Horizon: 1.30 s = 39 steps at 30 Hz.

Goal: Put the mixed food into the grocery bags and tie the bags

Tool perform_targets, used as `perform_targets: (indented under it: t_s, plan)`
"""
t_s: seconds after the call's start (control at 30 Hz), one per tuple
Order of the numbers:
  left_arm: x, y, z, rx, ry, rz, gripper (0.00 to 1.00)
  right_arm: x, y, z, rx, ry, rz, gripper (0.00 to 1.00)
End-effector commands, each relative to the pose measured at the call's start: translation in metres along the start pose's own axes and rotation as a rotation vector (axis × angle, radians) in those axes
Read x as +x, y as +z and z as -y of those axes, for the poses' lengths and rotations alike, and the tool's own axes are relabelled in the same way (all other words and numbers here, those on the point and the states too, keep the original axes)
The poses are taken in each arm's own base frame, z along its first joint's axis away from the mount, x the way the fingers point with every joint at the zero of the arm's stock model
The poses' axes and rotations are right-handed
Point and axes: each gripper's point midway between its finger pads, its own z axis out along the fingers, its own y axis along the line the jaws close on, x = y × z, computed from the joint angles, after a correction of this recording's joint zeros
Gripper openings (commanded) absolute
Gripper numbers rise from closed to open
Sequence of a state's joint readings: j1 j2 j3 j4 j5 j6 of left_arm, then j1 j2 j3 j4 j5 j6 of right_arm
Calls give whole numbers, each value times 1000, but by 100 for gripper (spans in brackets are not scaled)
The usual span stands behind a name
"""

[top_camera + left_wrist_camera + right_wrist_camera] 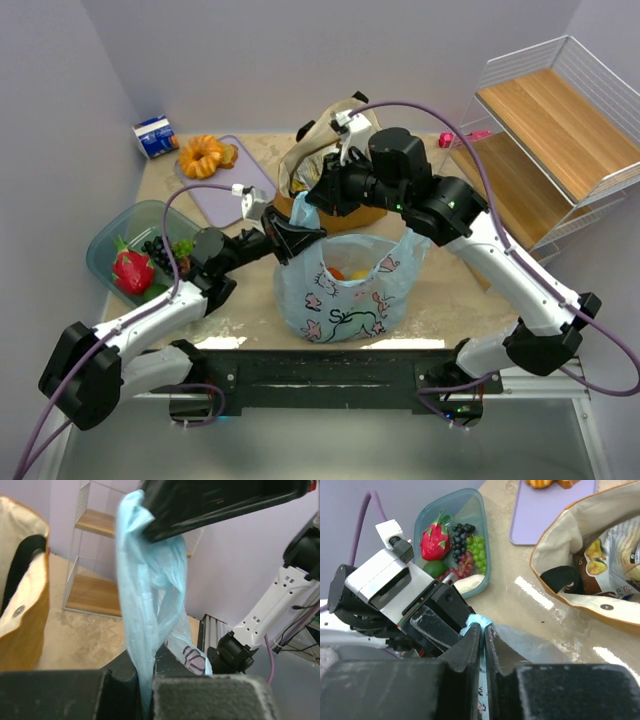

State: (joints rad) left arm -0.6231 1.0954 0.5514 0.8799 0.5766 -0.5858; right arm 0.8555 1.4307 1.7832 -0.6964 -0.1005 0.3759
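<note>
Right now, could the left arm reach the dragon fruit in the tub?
Probably not yet. The tub lies open close by, with nothing over the dragon fruit. But the left gripper is clamped on a handle of the bag, so it would need to let go first.

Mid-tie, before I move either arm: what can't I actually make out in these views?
- Light-blue bag contents: top view, only orange-yellow patches show through the mouth; items unidentifiable.
- Tote contents: right wrist view cuts it at the frame edge beyond the snack packets; top view, the right arm covers it.
- Any knot: left wrist view, the bag handle vanishes between the left gripper's fingers; both wrist views too close.
</note>
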Motion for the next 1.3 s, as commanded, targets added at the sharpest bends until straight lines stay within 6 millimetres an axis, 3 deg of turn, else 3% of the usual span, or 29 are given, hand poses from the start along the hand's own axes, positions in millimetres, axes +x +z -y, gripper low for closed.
perform_targets:
  t_s: [0.0,0.03,0.07,0.13,0.27,0.53,0.63,0.73,0.93,1.1,1.27]
  plan:
    - [-10,-8,-32,-107,-28,-18,0,-32,-20,24,62,-11,85,28]
    - [-10,-8,-36,-114,-31,-40,0,-34,-22,32,77,-13,83,55]
    - [-2,-13,-46,-137,-60,-100,0,-36,-28,35,91,-18,85,66]
    - [-8,-11,-56,-150,-41,-138,0,-45,-40,48,147,-36,112,88]
    - [-3,-25,-86,-240,-70,-232,0,-42,-73,83,299,-26,131,98]
    - [0,-31,-88,-187,-59,-259,0,9,-109,155,599,-4,36,99]
    - [3,-33,-88,-177,-62,-264,0,20,-117,170,639,-4,17,99]
    - [6,-35,-87,-175,-69,-272,0,36,-109,180,632,1,-28,99]
    - [8,-38,-85,-170,-62,-280,0,48,-95,207,669,-57,-64,99]
    - [9,-38,-85,-167,-63,-285,0,41,-77,202,553,-87,-38,99]
    - [10,-38,-85,-166,-63,-288,0,54,-66,200,489,-68,-82,99]
